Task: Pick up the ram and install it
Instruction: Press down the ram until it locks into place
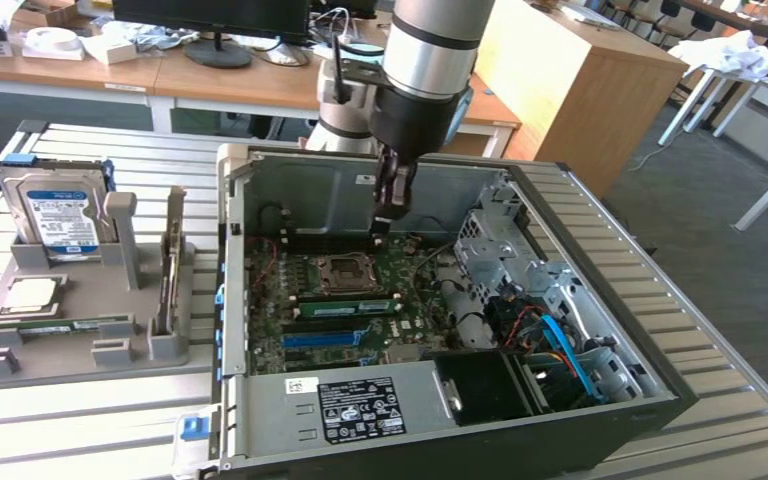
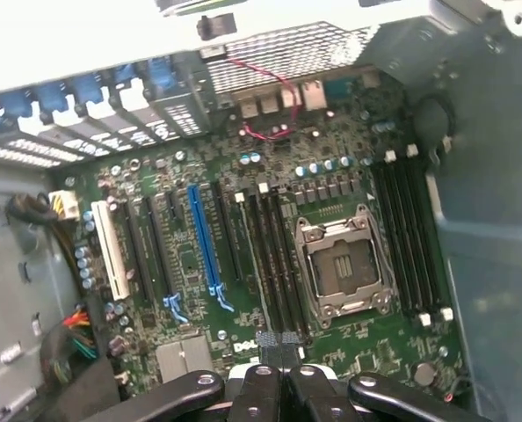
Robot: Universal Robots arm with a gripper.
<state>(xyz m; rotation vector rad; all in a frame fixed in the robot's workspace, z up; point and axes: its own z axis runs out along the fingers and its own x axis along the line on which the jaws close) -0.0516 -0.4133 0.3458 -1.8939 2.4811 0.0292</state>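
Slatted metal tabletop (image 1: 91, 420), lower left of the exterior frame: a grey holder (image 1: 37, 365) carries the ram (image 1: 57, 325), which stands on edge between two of its blocks, untouched. A drive and a square chip stand behind it.

Centre frame: the open case (image 1: 651, 400) lies on its side with the board exposed. The gripper (image 1: 380, 222) hangs inside it above the socket (image 1: 348, 268), fingers pressed together with nothing seen between them, well apart from the ram. The wrist view looks past the closed gripper (image 2: 279, 347) onto dark slots (image 2: 274, 255) beside the socket. A green strip lies along the slots in the exterior view; whether it is a seated module cannot be told.

Judgement: a sound pick calls for a grip on the stick's long edges, clear of the chips, with the stick kept parallel to the slot.

Upper frame: wooden desks (image 1: 224, 80) with a monitor base and clutter.
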